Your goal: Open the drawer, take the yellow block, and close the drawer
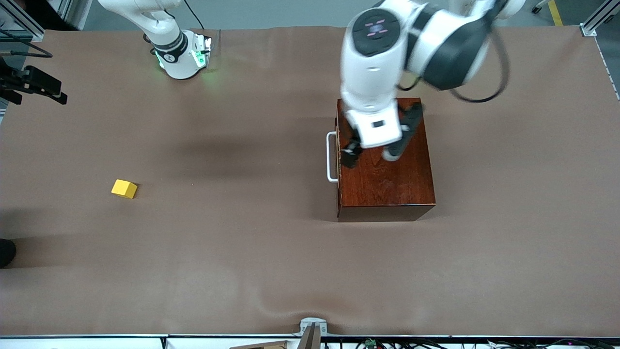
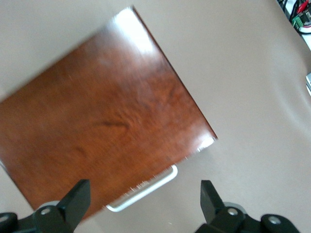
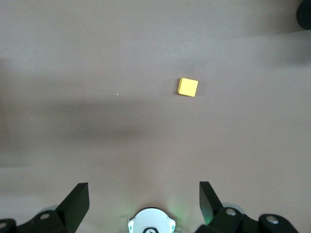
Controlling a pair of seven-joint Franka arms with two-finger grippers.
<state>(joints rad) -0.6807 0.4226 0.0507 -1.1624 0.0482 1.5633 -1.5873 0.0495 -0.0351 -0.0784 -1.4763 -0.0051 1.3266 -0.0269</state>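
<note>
Over the shiny red-brown wooden box (image 1: 385, 165), the left gripper (image 1: 370, 154) is hanging in the air with its two black fingers spread wide and nothing between them. The box is sitting near the middle of the brown table (image 1: 242, 271), a bit toward the left arm's end. Its drawer (image 1: 338, 160) is looking shut, with the front sitting flat against the box. The white bar handle (image 1: 332, 157) is sticking out from the side of the box that faces the right arm's end of the table, and the bar is running long-ways from the robots' edge toward the camera's edge. So the handle is lying just past the gripper, down low and to that side, and I think the gripper has to go down beside the box to reach it.

The small bright yellow block (image 1: 124, 188) is not in the drawer. It is lying out on the bare table, well apart from the box, toward the right arm's end.

The right gripper (image 3: 144, 201) is waiting high up near its own base, open wide and empty too. It is the nearer one to the block.
</note>
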